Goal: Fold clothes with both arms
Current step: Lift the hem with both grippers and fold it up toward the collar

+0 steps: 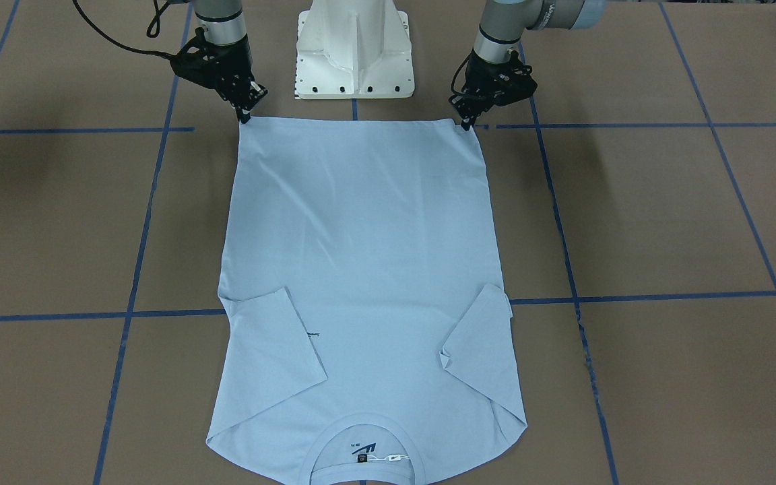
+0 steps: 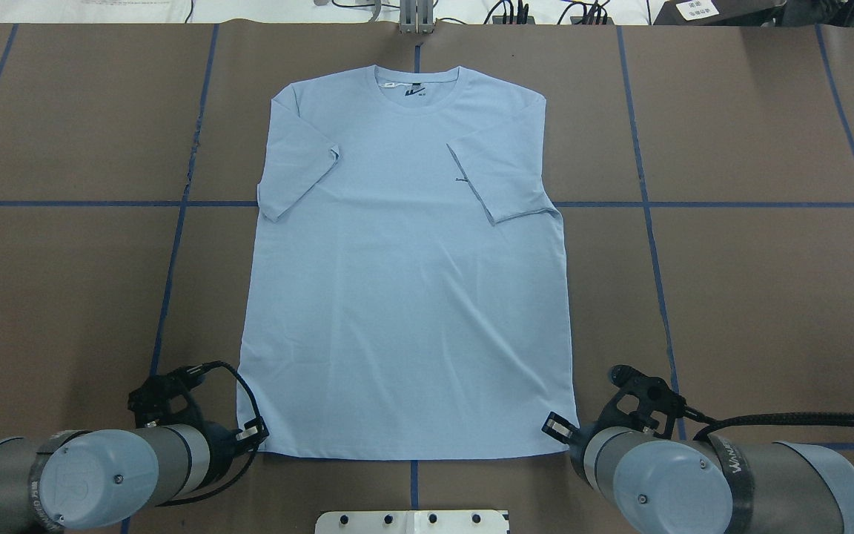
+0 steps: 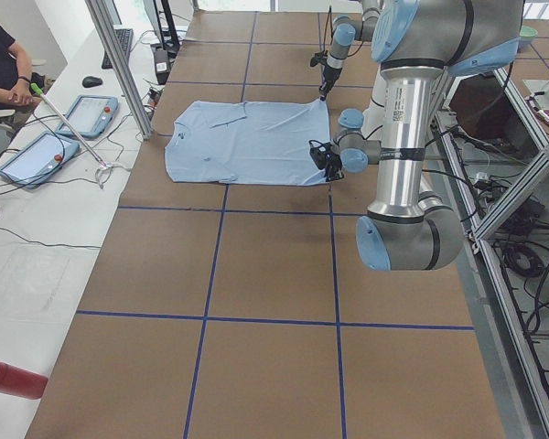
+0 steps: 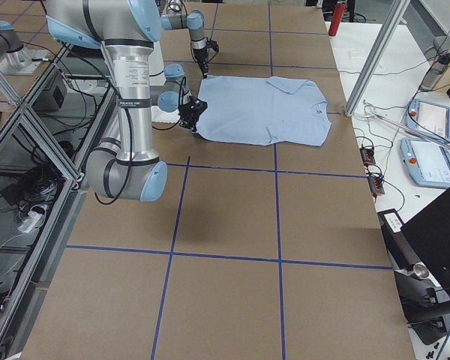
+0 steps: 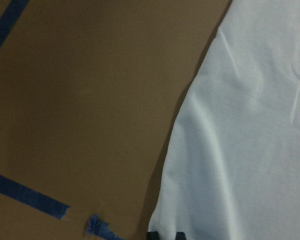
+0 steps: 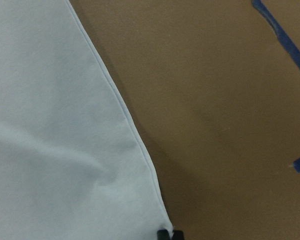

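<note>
The light blue T-shirt (image 1: 361,256) lies flat and face up on the brown table, collar (image 2: 417,74) away from the robot. Both sleeves (image 2: 501,174) are folded inward over the chest, and the print (image 2: 460,179) barely shows at a sleeve edge. My left gripper (image 2: 253,434) is down at the near left hem corner. In the left wrist view its fingertips (image 5: 152,234) are close together, closing on the cloth (image 5: 250,140). My right gripper (image 2: 557,429) is at the near right hem corner, its tips (image 6: 162,234) shut on that corner of cloth (image 6: 50,125).
The white pedestal base (image 1: 354,54) stands between the arms just behind the hem. Blue tape lines (image 1: 630,126) cross the table. Beyond the collar side is a white bench with tablets (image 3: 46,155), a metal post (image 3: 119,64) and an operator (image 3: 0,64).
</note>
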You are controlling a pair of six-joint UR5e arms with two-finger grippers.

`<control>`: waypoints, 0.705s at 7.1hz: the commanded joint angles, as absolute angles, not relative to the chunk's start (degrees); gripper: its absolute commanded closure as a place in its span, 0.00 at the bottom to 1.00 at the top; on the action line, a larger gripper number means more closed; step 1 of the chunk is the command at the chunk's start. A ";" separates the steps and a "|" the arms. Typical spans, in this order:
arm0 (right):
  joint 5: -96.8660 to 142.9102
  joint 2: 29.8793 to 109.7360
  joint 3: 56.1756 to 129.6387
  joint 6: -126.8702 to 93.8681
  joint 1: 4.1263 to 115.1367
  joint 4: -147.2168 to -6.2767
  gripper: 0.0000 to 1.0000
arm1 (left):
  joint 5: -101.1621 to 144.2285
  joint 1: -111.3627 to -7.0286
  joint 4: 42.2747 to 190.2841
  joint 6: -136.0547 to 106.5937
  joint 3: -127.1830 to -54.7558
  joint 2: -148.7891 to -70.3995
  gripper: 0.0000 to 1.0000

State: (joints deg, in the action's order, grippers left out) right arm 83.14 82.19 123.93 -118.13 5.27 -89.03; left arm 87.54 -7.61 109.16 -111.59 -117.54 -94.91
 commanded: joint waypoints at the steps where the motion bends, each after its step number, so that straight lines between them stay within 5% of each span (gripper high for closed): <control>1: 83.14 82.35 125.06 -118.04 5.45 -89.03 1.00 | 87.80 -7.65 108.99 -111.88 -120.73 -94.66 1.00; 5: 84.55 92.01 136.04 -117.69 3.26 -88.77 1.00 | 88.77 -4.40 104.33 -115.66 -129.89 -93.52 1.00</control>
State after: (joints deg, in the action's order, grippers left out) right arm 84.06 90.38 133.69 -117.71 3.97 -88.80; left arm 88.62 -4.97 104.82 -115.24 -128.34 -93.63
